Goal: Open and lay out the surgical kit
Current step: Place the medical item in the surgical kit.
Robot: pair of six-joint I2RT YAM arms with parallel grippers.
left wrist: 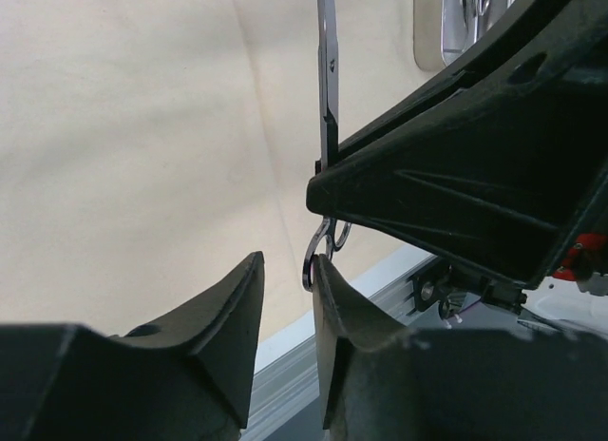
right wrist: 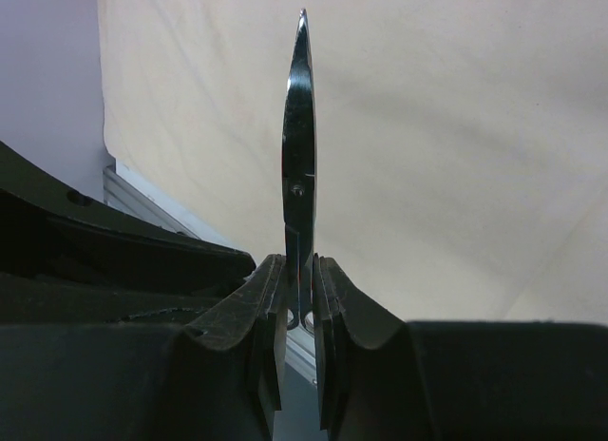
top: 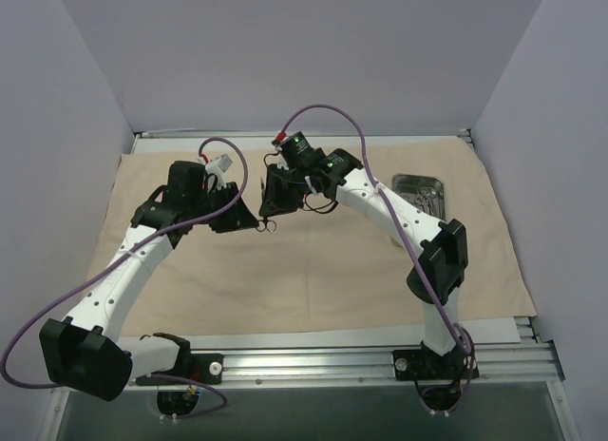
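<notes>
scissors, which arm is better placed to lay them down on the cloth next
Probably the left. The right gripper is shut on the scissors, blades out over the beige cloth. The left gripper is closing on the ring handles to take them over.

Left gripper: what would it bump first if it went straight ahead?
Probably the scissors: their ring handles sit right at the left gripper's tips, held by the right gripper.
</notes>
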